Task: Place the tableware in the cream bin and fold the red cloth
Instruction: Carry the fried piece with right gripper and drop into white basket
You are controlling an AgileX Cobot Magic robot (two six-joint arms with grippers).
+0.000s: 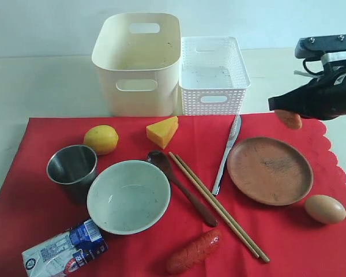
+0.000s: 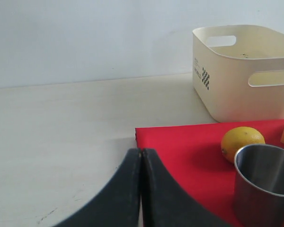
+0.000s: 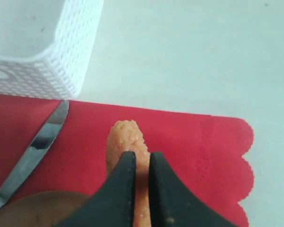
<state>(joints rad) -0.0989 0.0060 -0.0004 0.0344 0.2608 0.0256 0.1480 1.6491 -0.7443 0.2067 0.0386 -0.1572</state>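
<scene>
Silver table knife (image 1: 227, 151), blade toward white basket (image 1: 212, 75)

Red cloth (image 1: 23, 208): spread flat.
Cream bin (image 1: 136, 63): upright behind cloth.
Cup (image 1: 72, 165), bowl (image 1: 128, 197), spoon (image 1: 181, 186), chopsticks (image 1: 218, 205), knife (image 1: 226, 153), plate (image 1: 269, 170): on cloth.

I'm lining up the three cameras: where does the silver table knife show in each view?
Exterior view: the silver table knife lies on the red cloth between the wooden chopsticks and the plate, pointing toward the white basket.
Left wrist view: not in it.
Right wrist view: it lies on the cloth near the basket's corner, beside the orange food piece.
Shared landmark: the red cloth.
</scene>
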